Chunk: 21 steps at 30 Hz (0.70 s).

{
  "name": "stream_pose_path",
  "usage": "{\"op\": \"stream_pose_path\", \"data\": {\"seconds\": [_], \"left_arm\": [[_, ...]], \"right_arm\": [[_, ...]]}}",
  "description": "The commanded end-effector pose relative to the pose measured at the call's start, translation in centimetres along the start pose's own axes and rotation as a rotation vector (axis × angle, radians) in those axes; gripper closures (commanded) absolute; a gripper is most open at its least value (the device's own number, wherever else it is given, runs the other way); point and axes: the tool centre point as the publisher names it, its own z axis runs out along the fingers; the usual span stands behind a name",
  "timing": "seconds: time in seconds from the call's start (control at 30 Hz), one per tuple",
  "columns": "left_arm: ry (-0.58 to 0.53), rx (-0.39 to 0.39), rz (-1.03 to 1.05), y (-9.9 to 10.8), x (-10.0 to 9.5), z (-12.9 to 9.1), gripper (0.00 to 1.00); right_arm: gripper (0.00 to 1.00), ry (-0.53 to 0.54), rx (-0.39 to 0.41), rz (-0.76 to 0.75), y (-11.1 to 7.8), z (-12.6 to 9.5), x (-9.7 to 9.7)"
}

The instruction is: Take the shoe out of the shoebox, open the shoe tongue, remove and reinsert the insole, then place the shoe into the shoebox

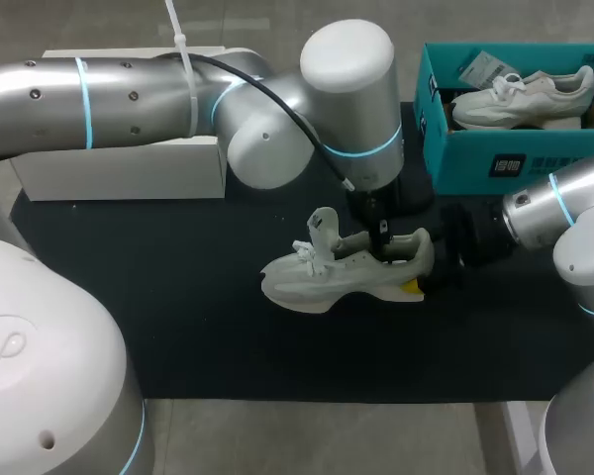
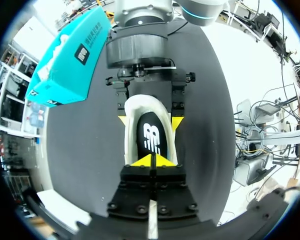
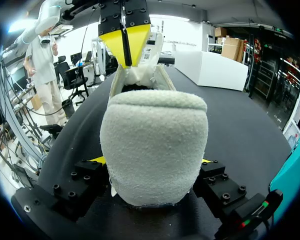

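Note:
A pale grey-white shoe (image 1: 342,275) lies on its sole on the black mat (image 1: 158,297), toe to the left, tongue standing up. My right gripper (image 1: 428,269) is shut on its fuzzy heel (image 3: 152,145), one yellow-tipped finger (image 2: 122,121) against each side. The black insole (image 2: 151,136) shows inside the shoe's opening. My left gripper (image 2: 151,161) hangs straight over that opening, fingertips (image 3: 125,42) shut together at the front end of the insole. I see nothing held between them. The teal shoebox (image 1: 455,148) stands at the back right.
A second pale shoe (image 1: 520,99) lies inside the teal shoebox. A white box (image 1: 119,163) stands at the back left of the mat, partly under my left arm. Bare mat stretches in front of and left of the shoe.

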Motion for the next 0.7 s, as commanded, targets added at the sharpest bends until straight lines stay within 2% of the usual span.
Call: {"op": "stream_pose_path", "data": {"seconds": [0.03, 0.27, 0.4, 0.7], "left_arm": [[0.009, -0.011, -0.002, -0.9, -0.5, 1.7, 1.00], [0.024, -0.043, -0.005, -0.5, -0.8, 3.8, 1.00], [0.071, -0.067, 0.005, -0.3, -0.9, 4.5, 1.00], [0.123, -0.095, 0.026, 1.3, 0.3, 4.5, 1.00]], "right_arm": [[1.00, -0.001, 0.002, 0.000, -0.2, 0.4, 0.0], [1.00, -0.001, 0.002, 0.000, -0.2, 0.4, 0.0], [1.00, -0.001, 0.002, 0.000, -0.2, 0.4, 0.0], [1.00, -0.001, 0.002, 0.000, -0.2, 0.4, 0.0]]}}
